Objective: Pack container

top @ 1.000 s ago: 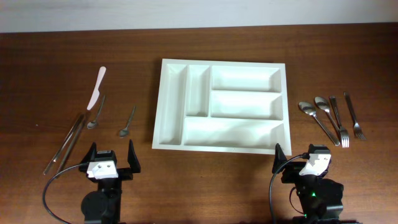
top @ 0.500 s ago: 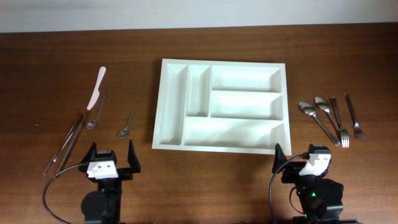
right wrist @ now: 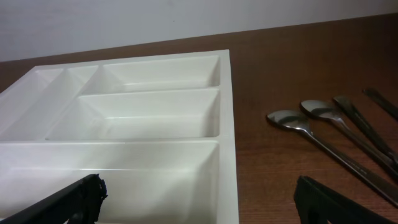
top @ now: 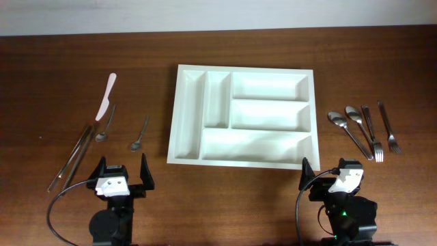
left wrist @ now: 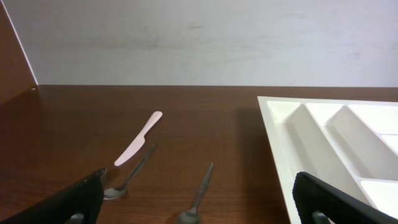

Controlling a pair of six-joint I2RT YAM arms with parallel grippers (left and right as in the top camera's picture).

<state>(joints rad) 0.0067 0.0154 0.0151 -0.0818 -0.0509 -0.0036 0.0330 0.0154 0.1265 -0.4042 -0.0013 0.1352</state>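
The container (top: 242, 71) is a large white cutlery tray with five empty compartments, lying mid-table; it also shows in the left wrist view (left wrist: 280, 134) and the right wrist view (right wrist: 226, 106). Left of it lie a pink knife (top: 106, 96), two spoons (top: 104, 124) (top: 140, 134) and long metal pieces (top: 71, 156). Right of it lie two spoons (top: 347, 131) and two forks (top: 389, 128). My left gripper (top: 123, 167) is open and empty near the front edge, below the left cutlery. My right gripper (top: 321, 169) is open and empty just in front of the tray's right corner.
The wooden table ends at a pale wall at the back (top: 218, 14). In the left wrist view a brown side panel (left wrist: 12, 56) stands at the far left.
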